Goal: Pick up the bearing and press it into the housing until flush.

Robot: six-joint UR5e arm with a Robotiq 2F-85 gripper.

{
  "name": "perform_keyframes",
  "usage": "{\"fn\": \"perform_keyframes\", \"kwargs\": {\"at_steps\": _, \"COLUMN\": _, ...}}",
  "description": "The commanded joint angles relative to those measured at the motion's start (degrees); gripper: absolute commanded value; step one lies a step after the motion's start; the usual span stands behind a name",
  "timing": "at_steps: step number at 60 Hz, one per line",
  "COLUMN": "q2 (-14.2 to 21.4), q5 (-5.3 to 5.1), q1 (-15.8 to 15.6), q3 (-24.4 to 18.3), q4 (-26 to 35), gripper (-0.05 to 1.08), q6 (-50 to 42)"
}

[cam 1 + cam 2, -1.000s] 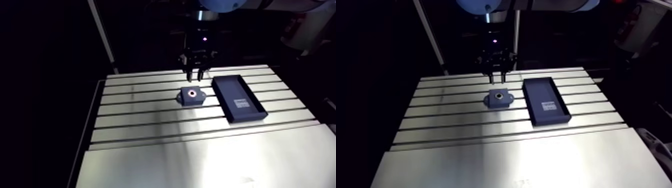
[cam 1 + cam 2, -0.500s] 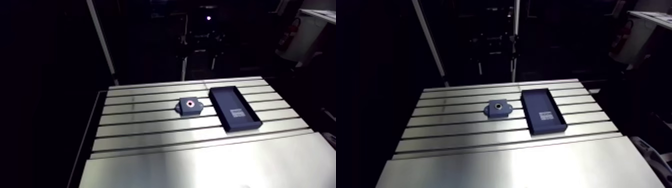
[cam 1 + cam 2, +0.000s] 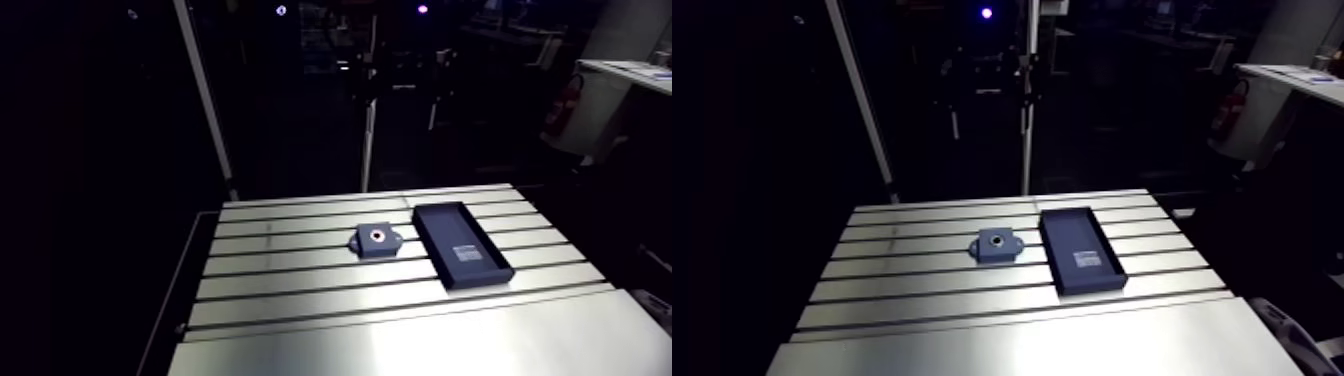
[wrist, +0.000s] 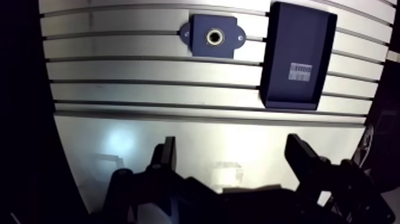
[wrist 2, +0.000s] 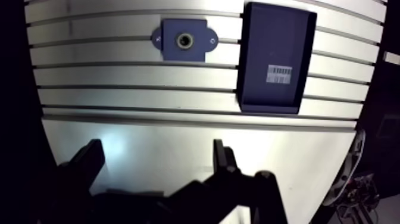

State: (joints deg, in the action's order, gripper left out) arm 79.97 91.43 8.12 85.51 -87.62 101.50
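The slotted aluminium table (image 4: 149, 65) is carrying two items, both on its grooved section. The housing (image 4: 199, 43), a dark blue block with a rounded ear and a small screw point at each end, is lying flat across the slats. A dark rectangular tray (image 4: 294, 33) is lying just beside it, apart from it by a narrow strip of table, with its long side running across the slots. A small white label (image 4: 300, 72) is showing on the tray floor toward the end nearer the gripper.

The bearing (image 4: 215, 37) is appearing as a brass-coloured ring in the housing's central bore. Whether it is seated flush cannot be told from these views.

In the wrist view the gripper (image 4: 232, 146) is hovering well above the smooth plate section of the table, where light is reflecting brightly. It is pointing down at the surface. Several grooved rows are lying between it and the housing, which is sitting ahead of it and well apart – the tray is ahead too, off to one side of the housing.

The two fingers (image 4: 168, 155) are spread wide. They are holding nothing, and only bare plate is showing between them.
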Motion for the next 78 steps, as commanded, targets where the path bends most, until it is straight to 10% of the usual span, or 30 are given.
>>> {"fn": "perform_keyframes", "kwargs": {"at_steps": 1, "q2": 4.27, "q5": -0.51, "q1": 0.31, "q3": -1.56, "q4": 3.93, "gripper": 0.0, "q6": -0.38}}
{"fn": "perform_keyframes", "kwargs": {"at_steps": 78, "q2": 6.56, "q5": 0.28, "q1": 0.15, "q3": 1.46, "q4": -0.75, "gripper": 0.01, "q6": -2.14}}
